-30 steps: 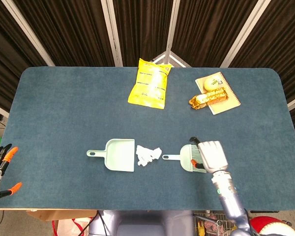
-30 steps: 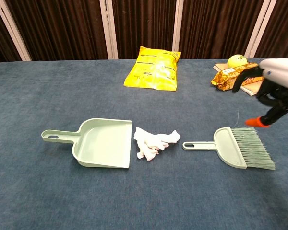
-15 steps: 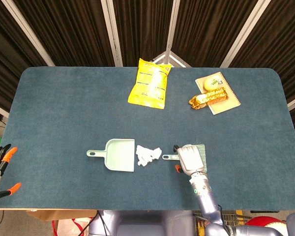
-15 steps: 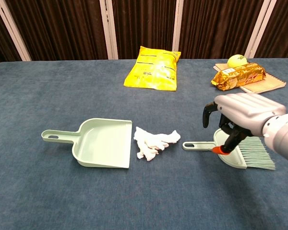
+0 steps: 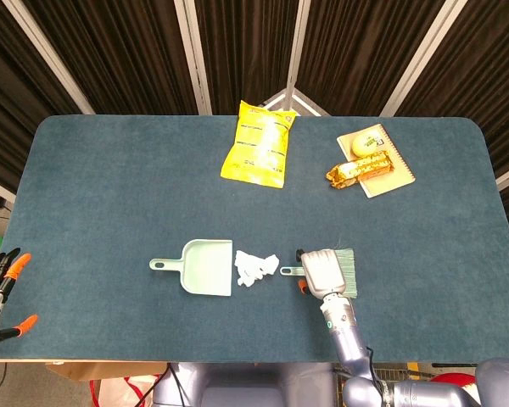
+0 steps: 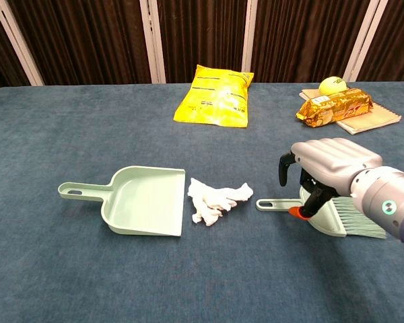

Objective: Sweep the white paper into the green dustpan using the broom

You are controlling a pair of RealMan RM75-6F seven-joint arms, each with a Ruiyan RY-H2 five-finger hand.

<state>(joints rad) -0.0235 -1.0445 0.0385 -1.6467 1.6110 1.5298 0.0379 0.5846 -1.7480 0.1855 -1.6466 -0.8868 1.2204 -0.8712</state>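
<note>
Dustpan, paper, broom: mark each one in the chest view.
dustpan (image 6: 143, 200), chest view, on the flat floor of its scoop.
paper (image 6: 217, 198), chest view, on the middle of the crumpled wad.
broom (image 6: 273, 204), chest view, on its bare handle, left of the right hand.

white paper: crumpled scrap (image 5: 255, 267) (image 6: 217, 198) lying on the surface, touching the open edge of the dustpan.
green dustpan: pale green (image 5: 205, 268) (image 6: 145, 200), flat, mouth facing the paper, handle pointing away from it.
broom: pale green hand brush (image 5: 346, 270) (image 6: 353, 221), flat, handle toward the paper, bristles away.
</note>
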